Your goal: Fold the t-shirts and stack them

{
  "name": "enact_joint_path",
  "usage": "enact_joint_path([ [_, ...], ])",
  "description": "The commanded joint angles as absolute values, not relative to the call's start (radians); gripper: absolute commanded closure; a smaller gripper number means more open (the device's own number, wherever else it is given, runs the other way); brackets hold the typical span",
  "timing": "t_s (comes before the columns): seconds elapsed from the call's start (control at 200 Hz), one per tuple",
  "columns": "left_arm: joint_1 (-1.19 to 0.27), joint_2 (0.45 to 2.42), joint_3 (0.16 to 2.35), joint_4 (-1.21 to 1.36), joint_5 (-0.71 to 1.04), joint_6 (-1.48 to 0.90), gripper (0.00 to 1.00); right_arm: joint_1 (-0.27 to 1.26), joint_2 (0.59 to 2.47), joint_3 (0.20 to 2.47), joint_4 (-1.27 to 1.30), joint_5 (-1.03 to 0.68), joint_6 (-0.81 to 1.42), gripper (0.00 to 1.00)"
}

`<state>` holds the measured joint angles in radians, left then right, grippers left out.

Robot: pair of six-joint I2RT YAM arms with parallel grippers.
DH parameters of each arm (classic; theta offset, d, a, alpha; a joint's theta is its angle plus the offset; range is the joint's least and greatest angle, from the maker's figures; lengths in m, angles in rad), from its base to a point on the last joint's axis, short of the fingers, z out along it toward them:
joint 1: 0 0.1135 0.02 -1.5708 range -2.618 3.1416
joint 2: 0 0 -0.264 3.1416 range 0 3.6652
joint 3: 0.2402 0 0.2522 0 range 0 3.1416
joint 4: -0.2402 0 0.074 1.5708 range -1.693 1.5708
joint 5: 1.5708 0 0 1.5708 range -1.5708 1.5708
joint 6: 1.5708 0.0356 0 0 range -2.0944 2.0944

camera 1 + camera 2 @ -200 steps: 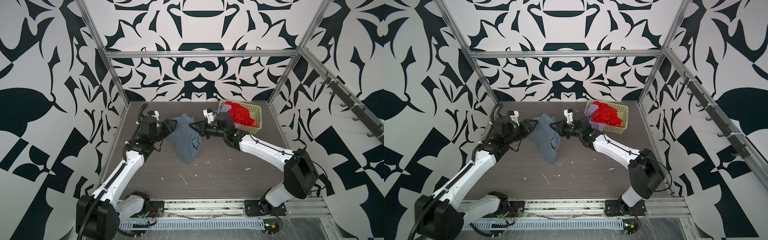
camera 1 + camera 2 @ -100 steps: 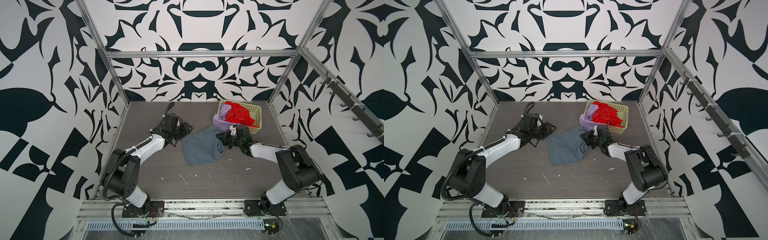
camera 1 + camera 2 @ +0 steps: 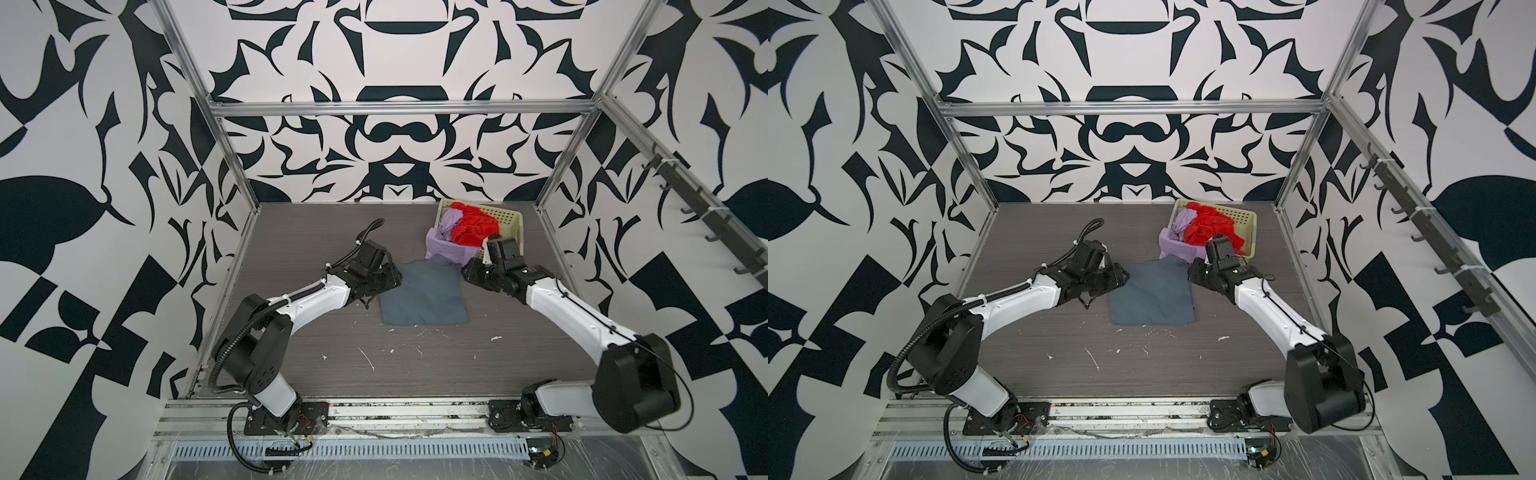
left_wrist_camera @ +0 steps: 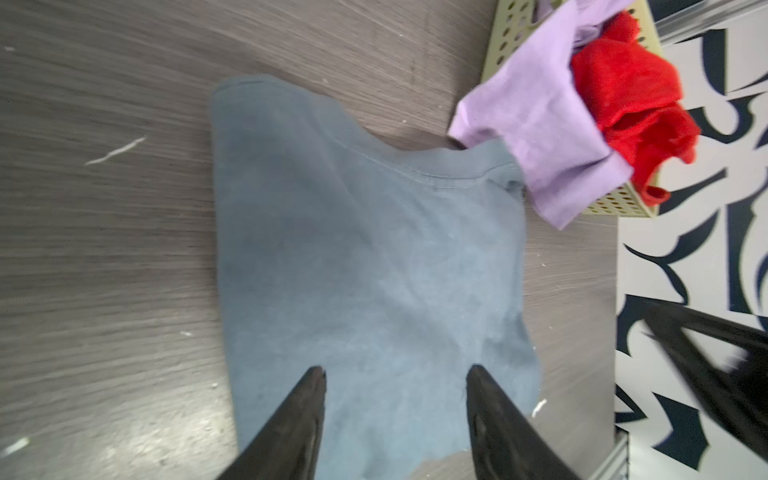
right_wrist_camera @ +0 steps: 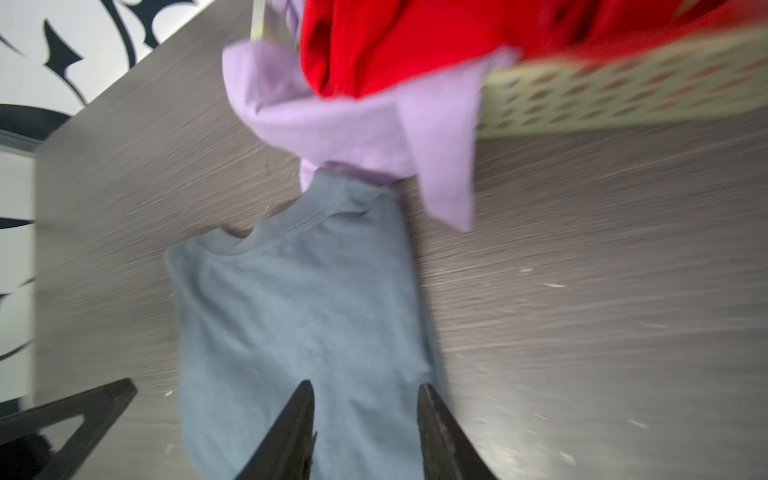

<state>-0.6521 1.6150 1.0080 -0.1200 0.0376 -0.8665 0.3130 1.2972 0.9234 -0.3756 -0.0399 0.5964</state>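
Note:
The slate blue-grey t-shirt [image 3: 422,293] [image 3: 1152,295] lies spread flat on the dark table in both top views. My left gripper [image 3: 397,278] stands open at the shirt's left edge, and its jaws hover apart over the cloth [image 4: 395,376] with nothing between them. My right gripper [image 3: 466,272] is open at the shirt's right edge, jaws apart above the cloth [image 5: 365,388]. The red t-shirt [image 3: 473,228] is bunched in the cream basket [image 3: 509,218]. The lilac t-shirt [image 3: 440,245] hangs over the basket's near corner and touches the blue-grey shirt's collar [image 5: 332,195].
The basket stands at the back right near the corner post [image 3: 557,166]. White scraps [image 3: 365,357] dot the table's front half. A rail of hooks [image 3: 706,216] runs along the right wall. Aluminium frame bars edge the table.
The blue-grey shirt, held up by the right gripper a second ago, now lies flat on the table. The right gripper has opened and drawn back to the shirt's edge.

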Motion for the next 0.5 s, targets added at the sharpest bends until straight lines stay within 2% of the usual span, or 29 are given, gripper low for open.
enact_joint_path([
  [0.0,-0.647,1.557,0.976,-0.163,-0.043,-0.859,0.42,0.388,1.228,0.953,-0.486,0.145,0.527,0.56],
  [0.125,-0.644,1.490,0.963,-0.188,-0.116,-0.841,0.41,0.545,1.265,0.955,-0.403,0.173,0.556,0.56],
  [0.27,-0.632,1.404,0.930,-0.217,-0.168,-0.833,0.39,0.695,1.454,1.027,-0.292,0.250,0.575,0.55],
  [0.495,-0.601,1.244,0.830,-0.229,-0.192,-0.842,0.36,0.761,1.720,1.159,-0.201,0.306,0.586,0.51],
])
